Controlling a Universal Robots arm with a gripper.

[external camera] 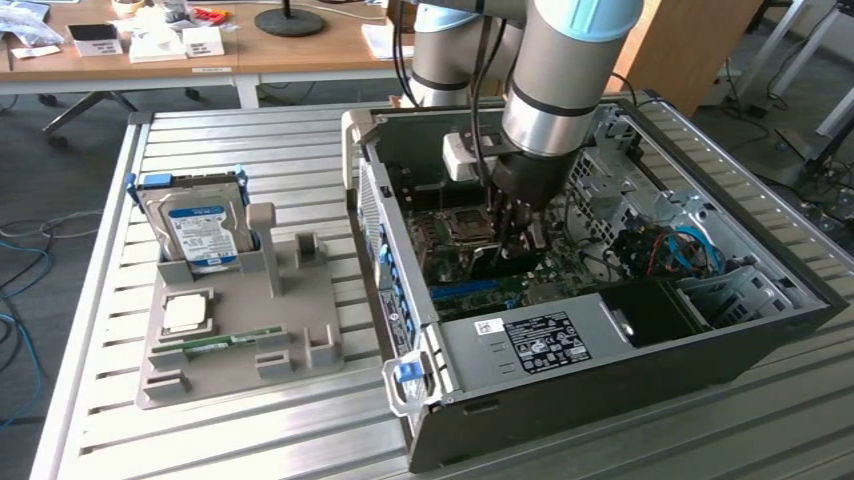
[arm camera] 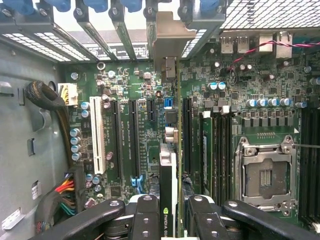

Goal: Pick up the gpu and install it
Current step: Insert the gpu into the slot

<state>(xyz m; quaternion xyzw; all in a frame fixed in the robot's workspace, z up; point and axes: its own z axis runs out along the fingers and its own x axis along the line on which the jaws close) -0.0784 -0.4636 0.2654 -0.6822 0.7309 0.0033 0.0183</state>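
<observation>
My gripper is shut on the gpu, which I see edge-on: a thin card with a green board edge and a dark face. Its silver end bracket reaches the rear slot openings of the case. The card stands upright over the motherboard, between two long black expansion slots. Whether it sits in a slot I cannot tell. In the exterior view the gripper is low inside the open computer case, just above the board.
The empty CPU socket lies beside the card. A white slot and cable bundles are on the other side. On the table at the exterior view's left, a grey holder carries a hard drive, a processor and a memory stick.
</observation>
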